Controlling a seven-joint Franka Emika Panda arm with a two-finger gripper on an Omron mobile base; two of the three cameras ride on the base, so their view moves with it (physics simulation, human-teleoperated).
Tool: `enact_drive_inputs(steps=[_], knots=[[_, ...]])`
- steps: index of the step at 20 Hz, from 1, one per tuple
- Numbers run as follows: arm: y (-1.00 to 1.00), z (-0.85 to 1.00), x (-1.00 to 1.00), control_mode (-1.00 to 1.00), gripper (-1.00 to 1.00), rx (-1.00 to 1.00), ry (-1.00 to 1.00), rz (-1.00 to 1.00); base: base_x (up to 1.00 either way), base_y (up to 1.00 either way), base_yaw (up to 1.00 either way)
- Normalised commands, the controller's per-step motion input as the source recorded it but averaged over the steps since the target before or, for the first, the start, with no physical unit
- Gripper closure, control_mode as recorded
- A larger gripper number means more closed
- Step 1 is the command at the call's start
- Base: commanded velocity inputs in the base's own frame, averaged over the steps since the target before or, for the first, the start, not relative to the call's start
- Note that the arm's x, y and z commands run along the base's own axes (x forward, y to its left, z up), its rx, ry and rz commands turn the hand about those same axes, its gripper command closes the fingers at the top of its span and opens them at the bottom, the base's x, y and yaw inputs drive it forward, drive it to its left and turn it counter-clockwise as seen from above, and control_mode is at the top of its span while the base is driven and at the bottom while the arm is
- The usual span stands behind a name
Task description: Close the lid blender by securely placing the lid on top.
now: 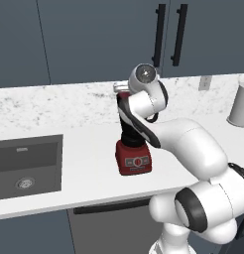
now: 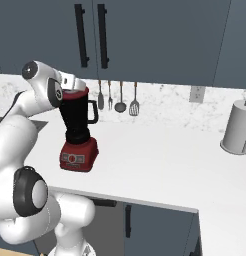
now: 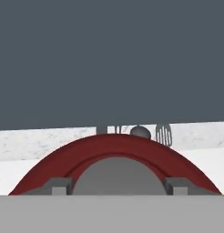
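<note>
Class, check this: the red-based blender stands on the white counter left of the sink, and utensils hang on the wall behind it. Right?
Not quite. In the left base view the blender stands right of the sink, not left. The rest holds: it is on the white counter, with utensils hanging behind it.

Looking forward and down from behind-left and behind-right, both taking in the blender [image 1: 133, 149] [image 2: 78, 130] at middle distance. Peering from the hand, very close over the blender's red lid [image 3: 114, 152], facing the backsplash.
</note>
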Motion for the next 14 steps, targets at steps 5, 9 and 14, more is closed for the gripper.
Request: enact_drive_inputs(steps=[5,9,14], knots=[[0.00,-0.33,-0.26,-1.00,-1.00,-0.08,0.10,0.00,0.00,0.00,0.00],[0.00,-0.33,-0.39,-1.00,-1.00,-0.07,0.09,0.00,0.00,0.00,0.00],[0.00,-0.24,-0.55,-1.00,-1.00,-0.06,0.07,0.00,0.00,0.00,0.00]])
